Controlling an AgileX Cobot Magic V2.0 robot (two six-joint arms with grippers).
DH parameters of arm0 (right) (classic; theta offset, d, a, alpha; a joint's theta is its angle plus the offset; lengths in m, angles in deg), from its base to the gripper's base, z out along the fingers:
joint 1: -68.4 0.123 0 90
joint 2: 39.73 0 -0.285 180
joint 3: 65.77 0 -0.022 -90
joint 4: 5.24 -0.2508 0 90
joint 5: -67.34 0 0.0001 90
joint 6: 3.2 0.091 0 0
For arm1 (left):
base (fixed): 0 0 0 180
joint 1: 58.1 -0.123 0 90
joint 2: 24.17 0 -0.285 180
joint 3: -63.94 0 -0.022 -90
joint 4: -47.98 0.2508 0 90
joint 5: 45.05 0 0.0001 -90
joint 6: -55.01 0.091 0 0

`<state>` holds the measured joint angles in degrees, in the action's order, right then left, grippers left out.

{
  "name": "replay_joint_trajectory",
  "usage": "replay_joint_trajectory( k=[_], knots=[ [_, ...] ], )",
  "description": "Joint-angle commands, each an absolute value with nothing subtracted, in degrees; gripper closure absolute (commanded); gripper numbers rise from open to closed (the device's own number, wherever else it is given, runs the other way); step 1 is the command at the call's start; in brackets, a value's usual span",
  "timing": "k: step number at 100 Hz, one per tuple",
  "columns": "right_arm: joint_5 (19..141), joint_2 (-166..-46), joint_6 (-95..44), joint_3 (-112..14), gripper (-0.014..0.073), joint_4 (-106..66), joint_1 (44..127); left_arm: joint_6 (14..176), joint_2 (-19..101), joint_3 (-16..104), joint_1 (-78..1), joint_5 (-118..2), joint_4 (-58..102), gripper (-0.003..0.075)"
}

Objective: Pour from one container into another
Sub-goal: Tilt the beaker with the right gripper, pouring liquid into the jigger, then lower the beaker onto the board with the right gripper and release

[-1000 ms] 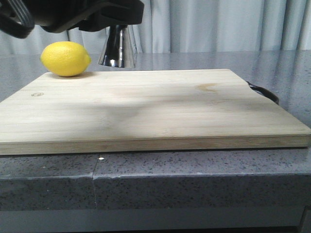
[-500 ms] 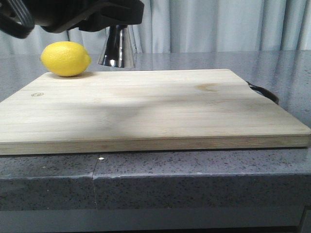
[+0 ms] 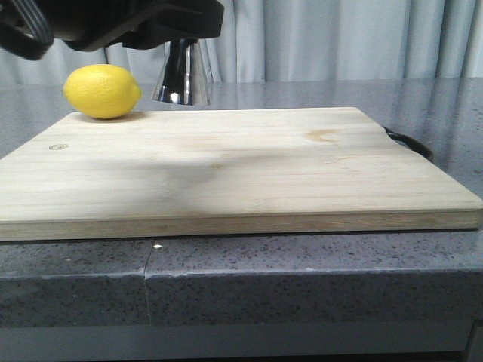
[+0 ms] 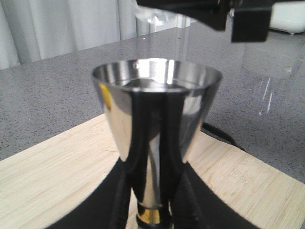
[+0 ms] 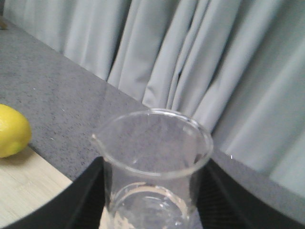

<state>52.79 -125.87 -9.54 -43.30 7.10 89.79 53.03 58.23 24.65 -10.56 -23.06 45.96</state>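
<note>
Glass beaker (image 5: 152, 167) upright, seemingly empty; steel jigger (image 4: 156, 143) upright between black fingers (image 4: 114, 200).

A dark arm hides the jigger (image 3: 181, 75) top; the beaker (image 5: 152, 167) base is cropped.

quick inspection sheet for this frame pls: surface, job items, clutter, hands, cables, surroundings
Surface: pale wooden cutting board on a grey speckled stone counter; board mostly bare.
Job's things: shiny steel hourglass jigger, upright, held between the left hand's fingers; clear glass beaker, upright, in the right hand, little or nothing visible inside.
Clutter: yellow lemon at the board's far left corner.
Hands: left hand shut on the jigger; right hand shut on the beaker.
Cables: dark cord or loop at the board's right edge; cannot tell which.
Surroundings: grey curtains behind.
</note>
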Motion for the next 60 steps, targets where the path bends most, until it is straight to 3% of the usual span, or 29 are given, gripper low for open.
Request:
replay_joint_trajectory(
  k=[1, 32, 60],
  knots=[
    [44.4, -124.8, -5.8, -40.9, 0.0328, 5.2, 87.3, 52.7, 56.8, 26.2, -9.9, -17.9, 46.0, 0.0657],
    [21.6, -125.9, 0.2, -21.6, 0.0328, 4.1, 85.0, 52.7, 56.8, 26.2, -9.9, -17.8, 46.0, 0.0657],
    [8.9, -132.3, 0.7, -17.1, 0.0328, 4.5, 85.1, 52.7, 56.8, 26.2, -9.9, -17.7, 46.0, 0.0657]
  ],
)
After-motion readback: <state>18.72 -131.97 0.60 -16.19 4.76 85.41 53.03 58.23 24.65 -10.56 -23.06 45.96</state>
